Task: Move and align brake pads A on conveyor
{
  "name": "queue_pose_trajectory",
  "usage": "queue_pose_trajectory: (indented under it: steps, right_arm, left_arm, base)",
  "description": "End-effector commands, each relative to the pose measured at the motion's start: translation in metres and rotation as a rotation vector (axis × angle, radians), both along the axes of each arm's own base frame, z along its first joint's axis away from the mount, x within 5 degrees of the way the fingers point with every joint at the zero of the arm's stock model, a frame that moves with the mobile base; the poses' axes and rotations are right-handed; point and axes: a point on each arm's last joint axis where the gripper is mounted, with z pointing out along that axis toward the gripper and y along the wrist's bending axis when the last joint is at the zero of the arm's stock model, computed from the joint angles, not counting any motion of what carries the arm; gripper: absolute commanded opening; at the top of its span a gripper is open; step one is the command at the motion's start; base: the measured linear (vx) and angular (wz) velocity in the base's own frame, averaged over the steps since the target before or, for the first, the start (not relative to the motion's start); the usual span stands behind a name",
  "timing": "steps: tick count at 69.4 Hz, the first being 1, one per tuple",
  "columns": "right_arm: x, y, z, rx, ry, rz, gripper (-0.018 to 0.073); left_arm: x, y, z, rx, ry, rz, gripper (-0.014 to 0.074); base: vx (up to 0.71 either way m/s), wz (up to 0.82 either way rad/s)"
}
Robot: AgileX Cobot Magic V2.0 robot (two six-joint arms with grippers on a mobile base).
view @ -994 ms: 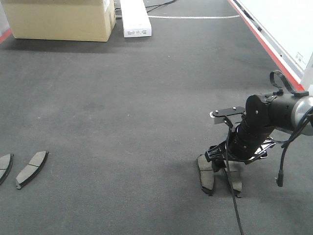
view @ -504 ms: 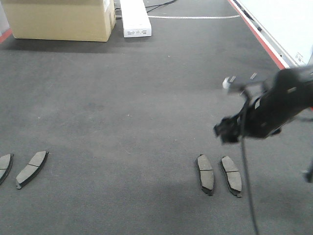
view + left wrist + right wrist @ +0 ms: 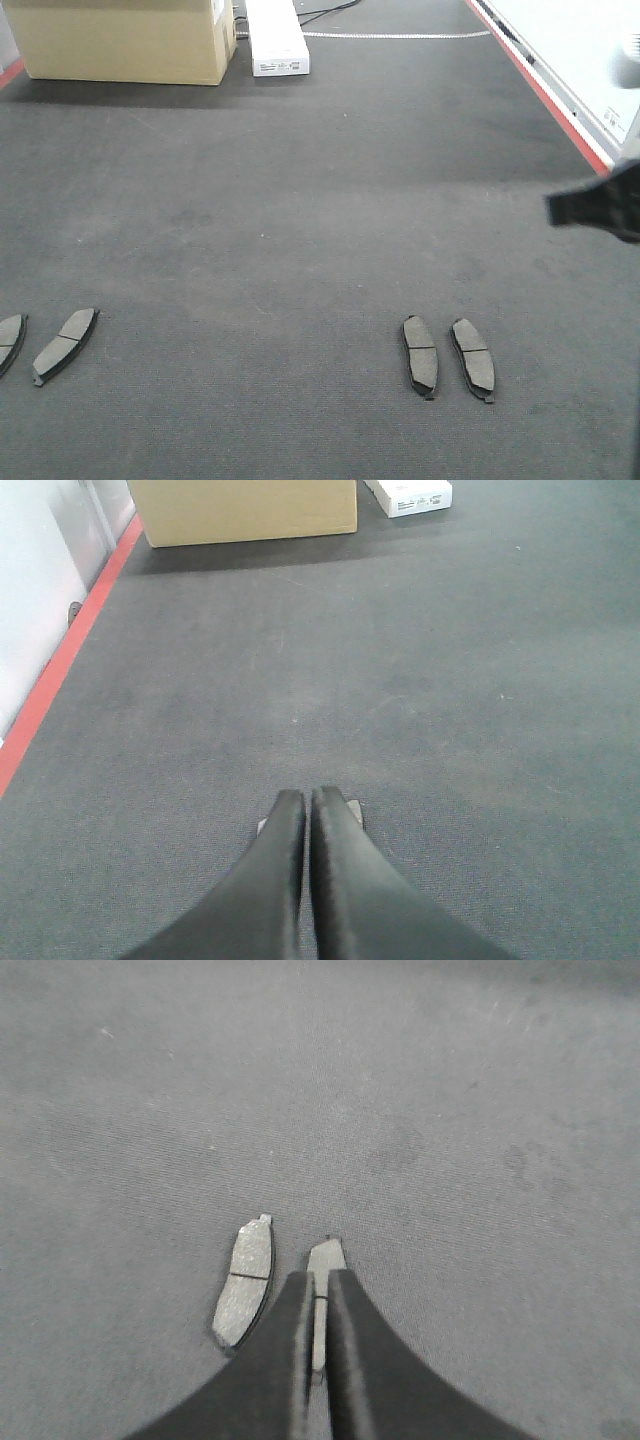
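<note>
Two brake pads A (image 3: 420, 355) (image 3: 472, 358) lie side by side, lengthwise, on the dark conveyor (image 3: 300, 200) at the right front. Two more pads (image 3: 65, 344) (image 3: 8, 340) lie slanted at the left edge. My right arm (image 3: 598, 208) is a dark blur at the right edge, high above the pair. In the right wrist view my right gripper (image 3: 320, 1273) is shut and empty; one pad (image 3: 245, 1282) lies left of it and another (image 3: 326, 1257) shows beyond the tips. My left gripper (image 3: 306, 793) is shut, with pale corners of something (image 3: 354, 808) peeking from under it.
A cardboard box (image 3: 120, 40) and a long white box (image 3: 277, 40) stand at the far end of the belt. A red stripe (image 3: 545, 95) and a white panel (image 3: 580, 50) run along the right side. Another red stripe (image 3: 60, 670) borders the left.
My right arm rose from the right pair of pads and drew back up and to the right. Both pads stay flat on the belt, side by side.
</note>
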Motion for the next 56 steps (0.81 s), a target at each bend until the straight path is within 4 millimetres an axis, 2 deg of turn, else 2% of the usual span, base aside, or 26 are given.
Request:
queue_pose_trajectory:
  steps: [1, 19, 33, 47, 56]
  right_arm:
    - [-0.025, -0.007, 0.017, 0.026, -0.141, -0.01, -0.0012]
    - [-0.085, -0.02, 0.01, 0.052, -0.262, -0.01, -0.0012]
    - [-0.12, -0.027, 0.013, 0.064, -0.316, -0.01, -0.0012]
    - [-0.141, -0.031, 0.016, 0.083, -0.352, -0.007, -0.0012]
    - [-0.144, -0.032, 0.017, 0.085, -0.364, -0.008, -0.0012]
  left_arm:
    - [0.002, -0.001, 0.01, -0.009, -0.074, -0.004, -0.0008]
    - [0.002, -0.001, 0.01, -0.009, -0.074, -0.004, -0.0008]
    - [0.002, -0.001, 0.01, -0.009, -0.074, -0.004, -0.0008]
    - [0.002, -0.001, 0.01, -0.009, -0.074, -0.004, -0.0008]
    - [0.002, -0.001, 0.01, -0.009, -0.074, -0.004, -0.0008]
  base:
    - [0.0, 0.0]
    - [0.0, 0.0]
    - [0.0, 0.0]
    - [0.0, 0.0]
    - [0.0, 0.0]
